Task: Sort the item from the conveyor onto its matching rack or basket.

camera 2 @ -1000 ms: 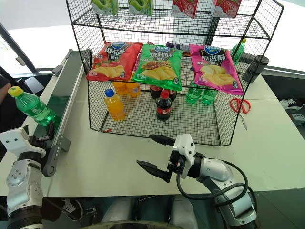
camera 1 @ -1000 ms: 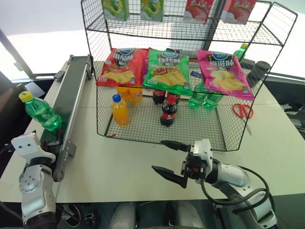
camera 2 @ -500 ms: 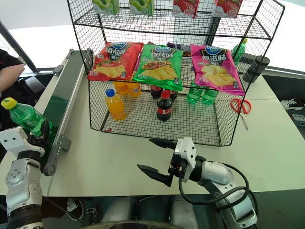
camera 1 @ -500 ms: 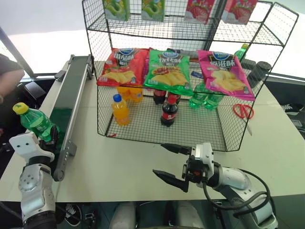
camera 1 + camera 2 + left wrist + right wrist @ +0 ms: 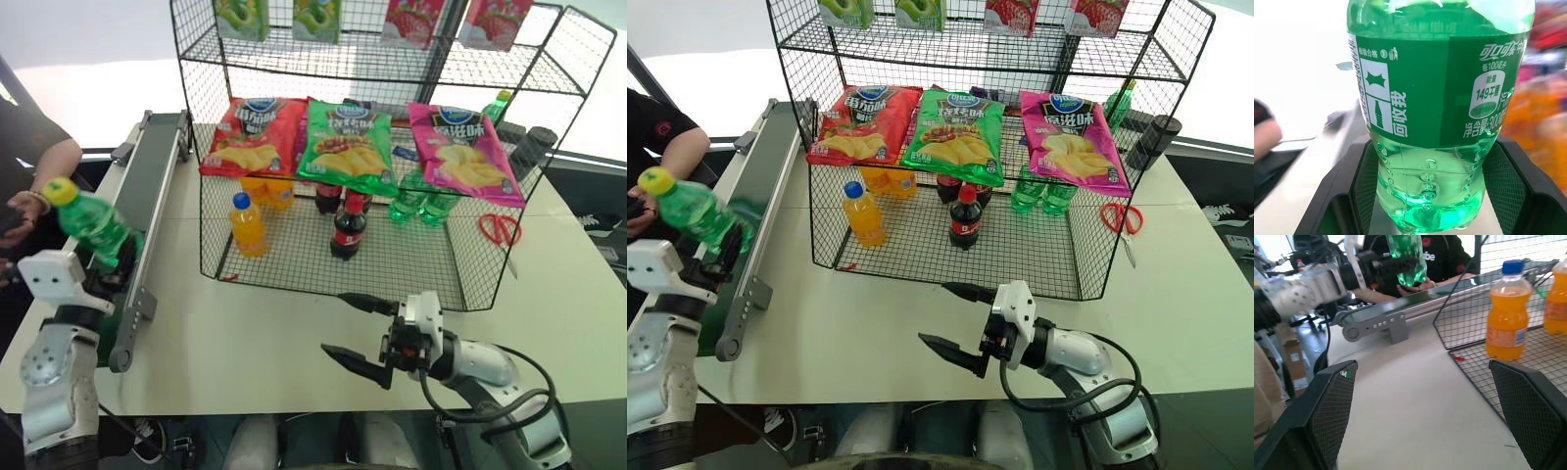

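The left gripper (image 5: 106, 266) is clamped low on the green bottle (image 5: 93, 222), which tilts above the near end of the conveyor (image 5: 147, 201) — apparently clear of the belt. Carry it right over the rack's (image 5: 333, 257) front wall, toward the green bottles at the far right. The right gripper (image 5: 364, 331) hangs spread, empty, near the rack's front — first have it take the bottle from the left gripper there.

Clear-green bottle (image 5: 96, 227), yellow cap (image 5: 59, 191)

white table (image 5: 245, 333) with conveyor (image 5: 147, 211), black wire rack (image 5: 392, 264), red scissors (image 5: 500, 228)
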